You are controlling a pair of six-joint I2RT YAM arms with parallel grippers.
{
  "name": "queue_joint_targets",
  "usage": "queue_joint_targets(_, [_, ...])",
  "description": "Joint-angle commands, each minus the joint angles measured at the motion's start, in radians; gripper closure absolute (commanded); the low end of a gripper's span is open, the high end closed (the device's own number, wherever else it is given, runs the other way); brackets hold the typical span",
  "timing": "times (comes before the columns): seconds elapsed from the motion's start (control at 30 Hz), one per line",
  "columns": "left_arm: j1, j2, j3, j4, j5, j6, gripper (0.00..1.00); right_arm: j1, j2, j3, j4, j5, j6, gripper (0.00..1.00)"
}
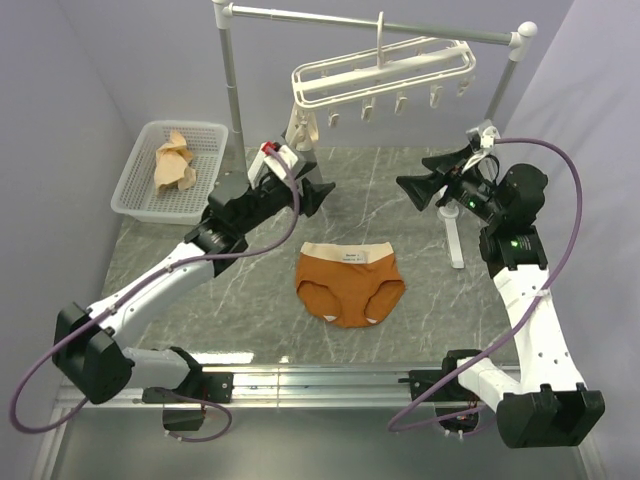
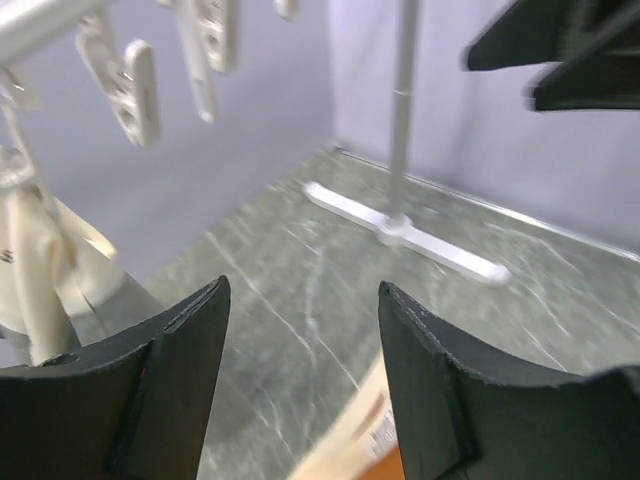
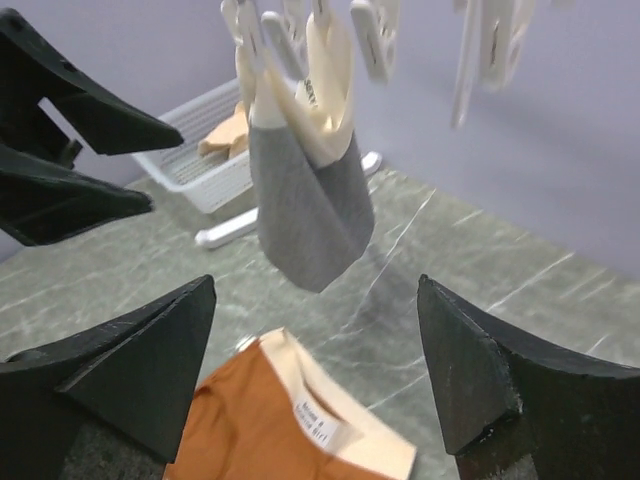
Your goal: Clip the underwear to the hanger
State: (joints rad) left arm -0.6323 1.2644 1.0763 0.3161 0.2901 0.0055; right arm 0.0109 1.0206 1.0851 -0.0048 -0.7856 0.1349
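The rust-orange fabric underwear [image 1: 350, 287] with its pale beige waistband [image 1: 345, 253] lies flat on the grey marbled tabletop [image 1: 440, 310]. It is between the two arms and below the white plastic hanger [image 1: 385, 70], which hangs by its hook from the grey metal rail [image 1: 370, 20]. The underwear is well apart from the row of small clips [image 1: 400, 102]. Two clips hold a grey-and-beige garment [image 3: 310, 210].

The left hand [image 2: 305, 375] has its fingers apart, with nothing between them. The right hand [image 3: 315, 370] is also spread wide and empty, and it looks down on the waistband and its small label [image 3: 315, 415].

I judge the underwear to be very light, soft and limp. It will probably fold and hang down when it is lifted, and it should not slip much. The best place to take hold seems to be the waistband, one hand near each corner, because this edge is thicker and is the part that must go into the clips.
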Motion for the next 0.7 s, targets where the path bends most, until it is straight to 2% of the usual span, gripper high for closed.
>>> queue_joint_targets(0.0, [-0.033,0.050,0.076,0.084,-0.236,0.059,0.34,0.011,-0.019,0.030,0.138,0.045,-0.018,0.11])
queue_joint_targets(0.07, [-0.055,0.081,0.086,0.126,-0.252,0.068,0.35,0.021,-0.027,0.035,0.176,0.118,0.009,0.07])
queue_joint_targets(0.1, [-0.070,0.095,0.085,0.144,-0.252,0.082,0.35,0.023,-0.022,0.042,0.181,0.103,0.009,0.03])
queue_joint_targets(0.17, [-0.087,0.104,0.073,0.210,-0.262,0.094,0.35,0.023,-0.011,0.074,0.181,0.045,-0.011,0.01])
queue_joint_targets(0.3, [-0.112,0.138,0.065,0.297,-0.287,0.103,0.36,0.038,0.041,0.143,0.160,0.006,-0.004,0.00])
queue_joint_targets(0.4, [-0.122,0.167,0.056,0.388,-0.325,0.128,0.35,0.064,0.088,0.205,0.098,0.101,-0.044,0.02])
queue_joint_targets(0.5, [-0.136,0.216,0.063,0.461,-0.347,0.184,0.35,0.077,0.114,0.225,0.106,0.169,-0.075,0.04])
queue_joint_targets(0.67, [-0.138,0.294,0.093,0.584,-0.460,0.260,0.31,0.083,0.159,0.271,0.104,0.145,-0.061,0.05])
